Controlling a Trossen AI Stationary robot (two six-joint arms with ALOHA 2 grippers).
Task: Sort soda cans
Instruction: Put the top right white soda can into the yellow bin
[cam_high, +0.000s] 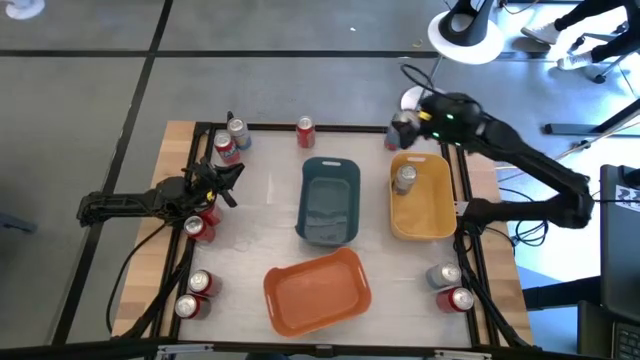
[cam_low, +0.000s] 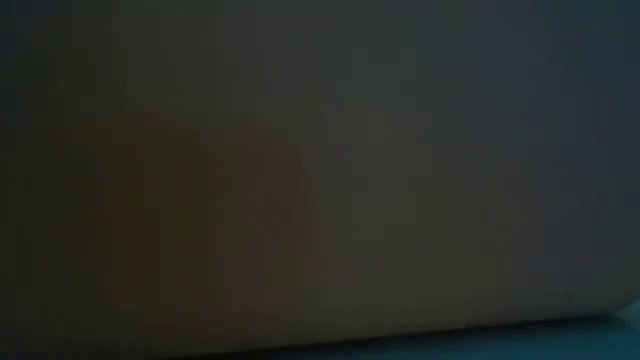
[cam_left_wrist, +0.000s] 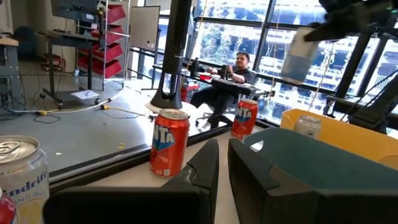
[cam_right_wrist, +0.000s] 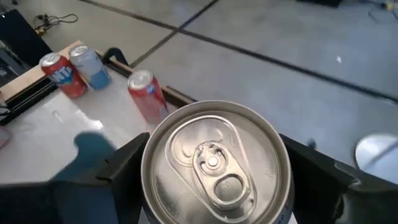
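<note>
The right pincer (cam_high: 404, 124) grips a silver can (cam_right_wrist: 214, 163) just beyond the yellow bin (cam_high: 437, 222) (one can already inside), while about ten cans remain on the desk (cam_high: 258, 235).

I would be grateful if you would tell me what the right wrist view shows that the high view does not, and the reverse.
Only the right wrist view shows the held can's top up close, pull tab and all, with the right end effector shut on its sides. Only the high view shows the whole blue bin, the yellow bin with one silver can in it, the empty orange bin, and the left end effector near the left edge. Both show the red can and the red and silver pair at the far edge.
</note>
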